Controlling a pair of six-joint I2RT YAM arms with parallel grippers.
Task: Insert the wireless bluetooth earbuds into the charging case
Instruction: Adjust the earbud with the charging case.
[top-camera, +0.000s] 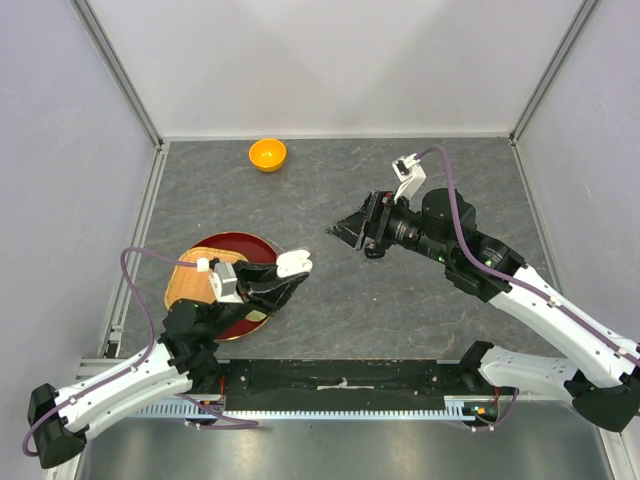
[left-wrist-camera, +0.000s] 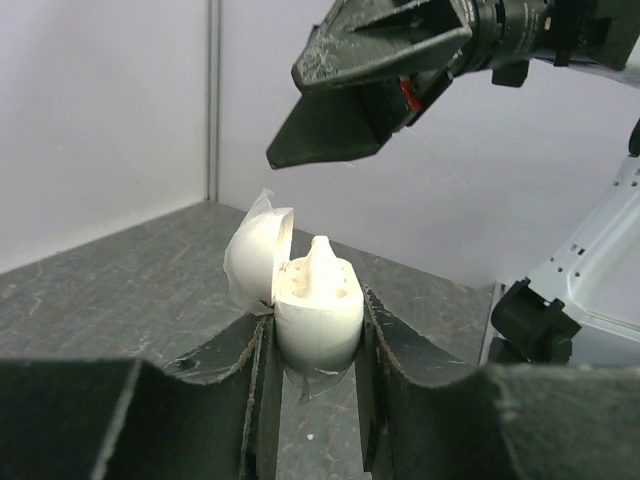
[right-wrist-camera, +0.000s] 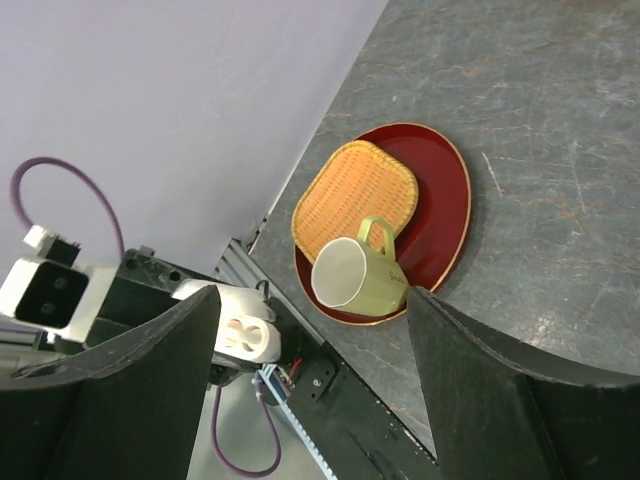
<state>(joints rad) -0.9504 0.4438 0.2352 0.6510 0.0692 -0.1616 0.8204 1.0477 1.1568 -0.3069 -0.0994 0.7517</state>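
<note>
Lower left, the left pincer (top-camera: 281, 282) squeezes the open white case (left-wrist-camera: 318, 320). Mid frame, the right pincer (top-camera: 343, 233) hangs wide open, empty, over grey table (top-camera: 400, 300), far from the walls (top-camera: 300, 60)

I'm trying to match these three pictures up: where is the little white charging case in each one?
Top view: the white charging case is left of centre, pinched in the left claw.
Left wrist view: the case is dead centre, lid open.
Right wrist view: the case is lower left, beside a finger of the right claw.
Shared landmark: the left claw gripping it shows in all three.
</note>
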